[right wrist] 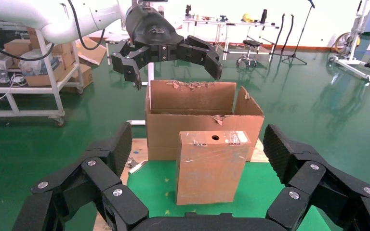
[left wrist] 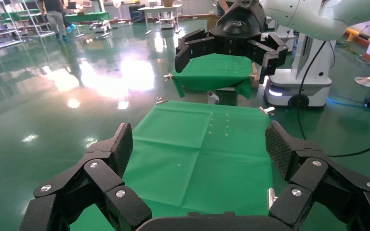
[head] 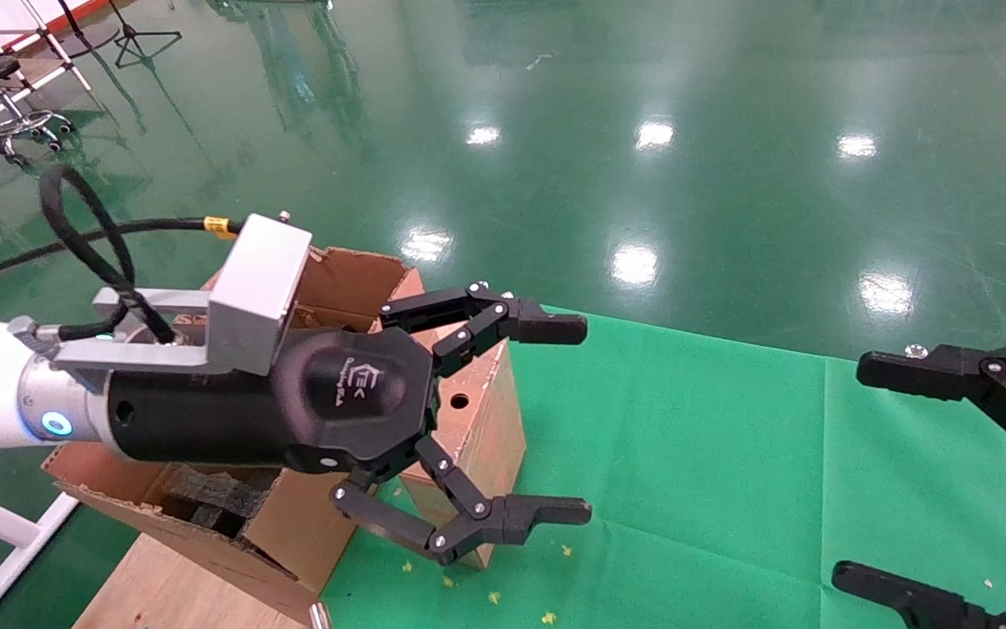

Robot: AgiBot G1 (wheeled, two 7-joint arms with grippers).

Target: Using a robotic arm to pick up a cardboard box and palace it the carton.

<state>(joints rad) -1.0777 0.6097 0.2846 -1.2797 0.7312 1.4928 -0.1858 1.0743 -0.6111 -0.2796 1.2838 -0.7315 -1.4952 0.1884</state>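
Cardboard box: upright on green bench, against carton, ungrasped, between and below left gripper spread fingers; right gripper spread, facing it; pick and placement outstanding

Tape-glossed brown cardboard box, ragged corrugated carton, matt green cloth

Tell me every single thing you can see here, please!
Small sealed brown cardboard box: one, brown, standing upright on the green cloth just in front of the carton.
Large ragged brown corrugated carton: one, brown, open-topped, behind the small box at the cloth's edge.
Green cloth: one, green, spread over the work surface.
Black foam blocks: a few, black, inside the carton.
Left gripper: one, black with white sleeve, open, above the carton and box.
Right gripper: one, black, open, at the cloth's right side.
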